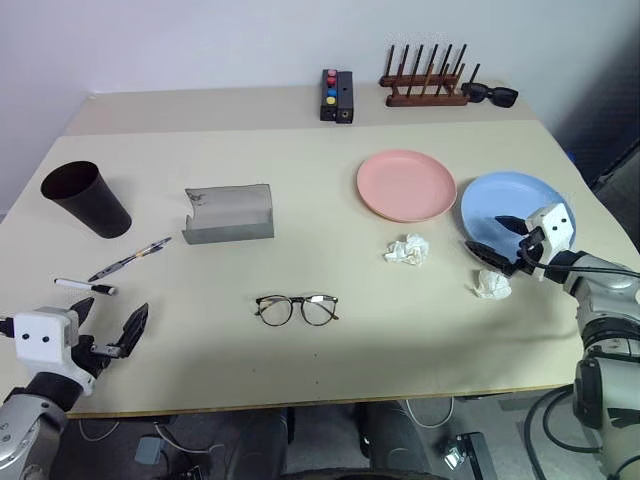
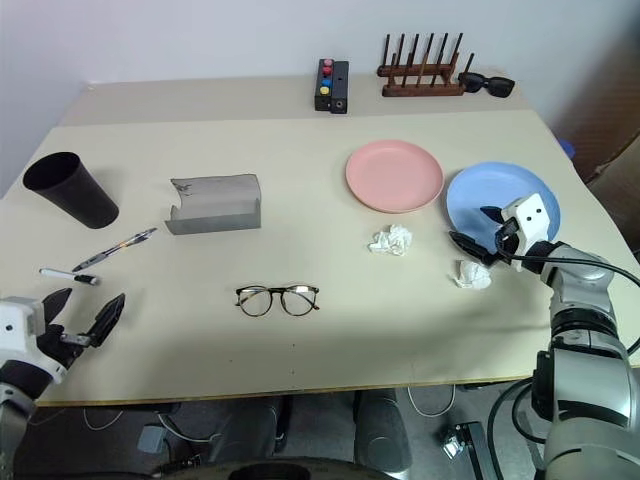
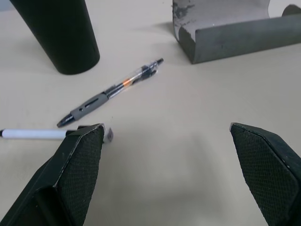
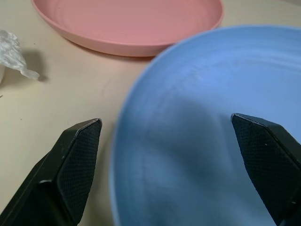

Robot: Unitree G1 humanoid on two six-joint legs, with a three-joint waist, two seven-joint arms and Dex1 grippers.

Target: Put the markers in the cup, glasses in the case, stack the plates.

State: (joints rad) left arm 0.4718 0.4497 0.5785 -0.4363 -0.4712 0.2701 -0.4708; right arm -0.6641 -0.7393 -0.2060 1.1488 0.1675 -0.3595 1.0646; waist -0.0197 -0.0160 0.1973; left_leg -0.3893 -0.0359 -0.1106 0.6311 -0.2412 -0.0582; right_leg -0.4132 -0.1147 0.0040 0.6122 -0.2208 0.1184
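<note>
A dark cup (image 1: 85, 198) stands at the table's far left. Two markers lie in front of it, one blue and silver (image 1: 130, 259), one white with a black cap (image 1: 84, 287). My left gripper (image 1: 110, 316) is open just short of the white marker (image 3: 33, 134), holding nothing. The grey case (image 1: 230, 213) stands open at centre-left, and the glasses (image 1: 297, 309) lie folded near the middle. On the right a pink plate (image 1: 405, 184) and a blue plate (image 1: 512, 202) sit side by side. My right gripper (image 1: 490, 237) is open, straddling the blue plate's near-left rim (image 4: 127, 141).
Two crumpled tissues lie by the plates, one (image 1: 408, 250) in front of the pink plate, one (image 1: 492, 285) beside my right gripper. At the back stand a black button box (image 1: 337, 95), a wooden peg rack (image 1: 425, 85) and black sunglasses (image 1: 490, 94).
</note>
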